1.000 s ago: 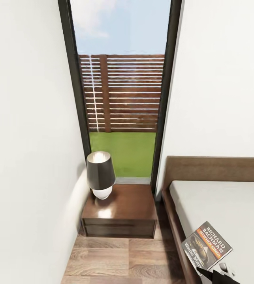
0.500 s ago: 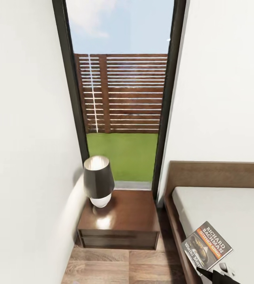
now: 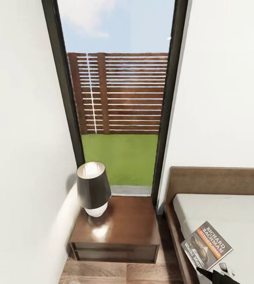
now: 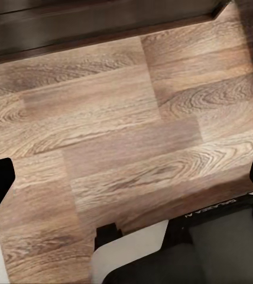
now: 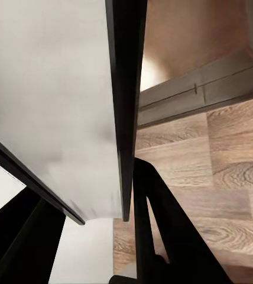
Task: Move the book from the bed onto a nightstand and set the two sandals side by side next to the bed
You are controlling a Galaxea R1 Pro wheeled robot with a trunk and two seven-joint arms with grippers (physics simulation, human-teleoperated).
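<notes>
The book (image 3: 207, 244), dark with an orange band and "Richard Bachman" lettering, is held up at the bed's near-left edge, my right gripper (image 3: 217, 274) shut on its lower end. In the right wrist view the book (image 5: 55, 106) runs edge-on between the two black fingers (image 5: 162, 236). The nightstand (image 3: 123, 225) stands ahead, left of the bed (image 3: 229, 213), under the window; its drawer front (image 5: 209, 83) is visible past the book. My left gripper (image 4: 126, 177) hangs open over the plank floor, nothing between its fingers. The sandals are out of view.
A dark-shaded lamp (image 3: 92, 188) takes up the nightstand's back-left corner; the rest of its top is bare. A white wall (image 3: 20, 157) runs close on the left. The tall dark-framed window (image 3: 119, 118) is ahead. A narrow floor strip (image 3: 164, 260) separates nightstand and bed.
The whole head view has shifted: the nightstand, lamp and window look nearer and lower, so the camera has moved in. The book and right gripper keep the same spot in the picture.
</notes>
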